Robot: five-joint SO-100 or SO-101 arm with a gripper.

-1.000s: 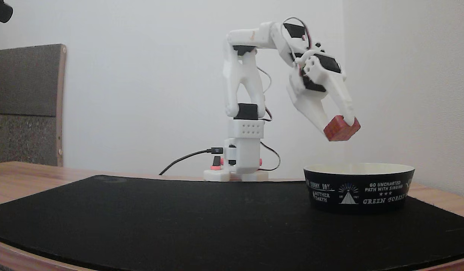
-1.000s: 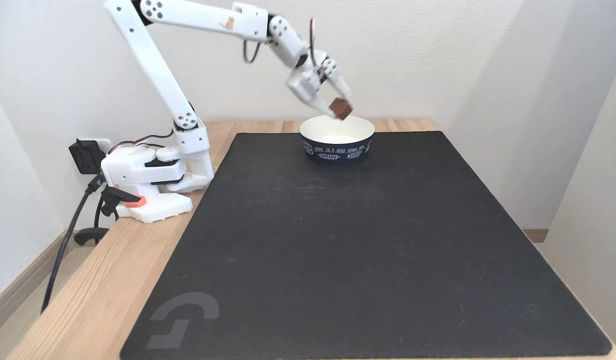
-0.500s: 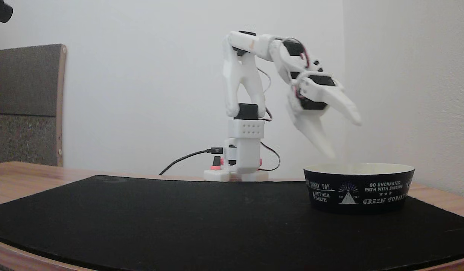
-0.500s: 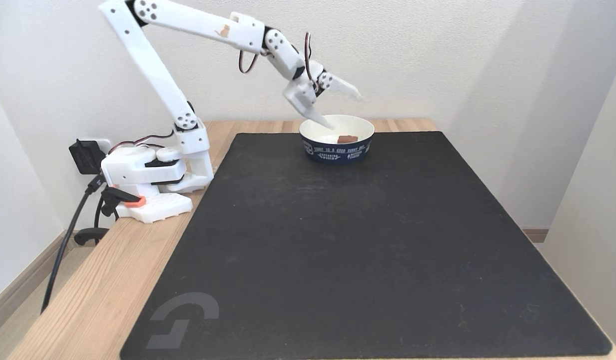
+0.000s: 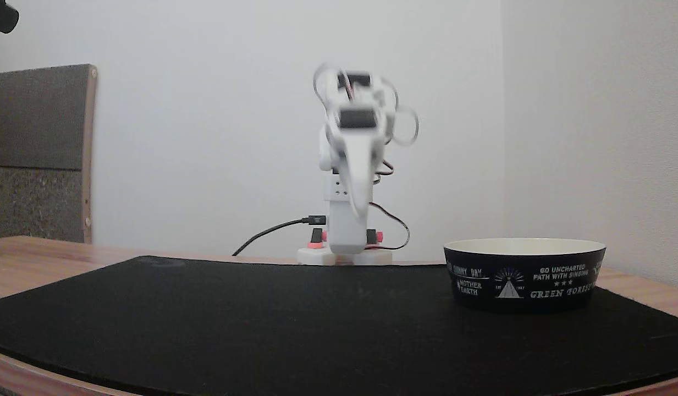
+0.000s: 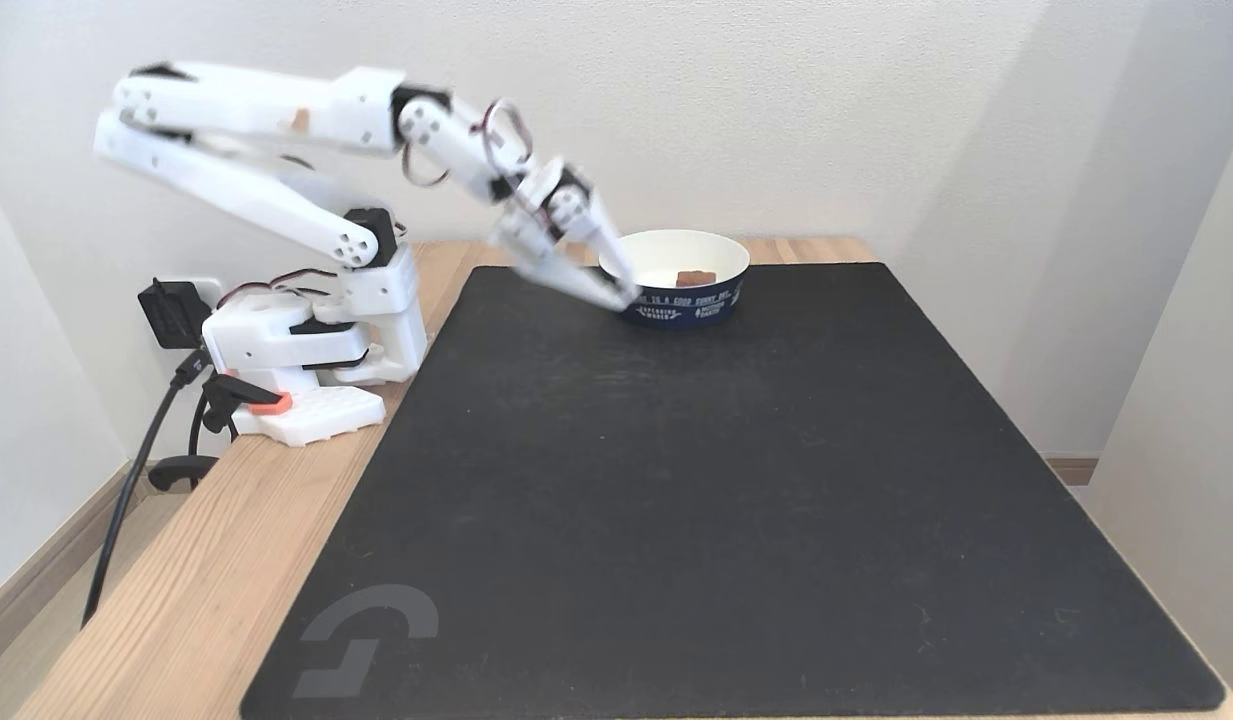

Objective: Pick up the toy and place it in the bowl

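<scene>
In a fixed view from above, the gripper (image 6: 619,290) hangs blurred just left of the bowl (image 6: 721,299), above the black mat (image 6: 736,500), its fingers slightly apart and empty. Whether a fingertip touches the bowl's wall cannot be told. The toy (image 6: 695,277) lies inside the bowl on its cream floor, toward the right. In a low fixed view the arm (image 5: 352,159) is a blur, well left of the bowl (image 5: 524,275). The mat covers most of the wooden counter (image 6: 216,530).
</scene>
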